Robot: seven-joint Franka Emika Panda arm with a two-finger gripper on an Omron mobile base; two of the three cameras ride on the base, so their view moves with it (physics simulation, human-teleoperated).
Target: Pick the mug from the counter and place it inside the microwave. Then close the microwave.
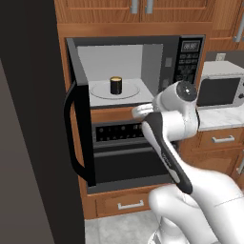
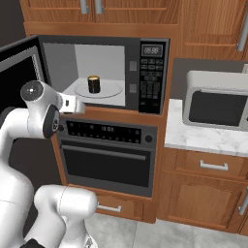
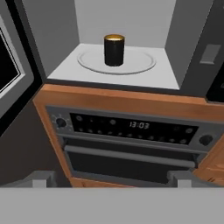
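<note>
The mug (image 3: pixel 114 50) stands upright on the round turntable (image 3: pixel 140 64) inside the microwave (image 2: pixel 152 72), a little to the left of the plate's middle, tan top up; I cannot make out its handle from here. It sits above and ahead of my hand, well apart from it, with the orange wooden ledge (image 3: pixel 127 100) at the front of the cavity between us. My gripper (image 3: pixel 113 178) holds nothing: in the hand view its two grey fingertips (image 3: pixel 40 178) sit far apart at the bottom corners, spread wide, with the black oven (image 3: pixel 131 140) and its lit display straight in front of them. From the base cameras my wrist (image 1: pixel 143 111) hangs just outside the cavity mouth, near its lower edge. The microwave door (image 1: pixel 81 124) stands swung out to the left, its curved black handle (image 1: pixel 71 138) facing the room. Off to the right, the light-grey box oven (image 2: pixel 218 106) sits on the marble counter (image 2: pixel 203 138).
</note>
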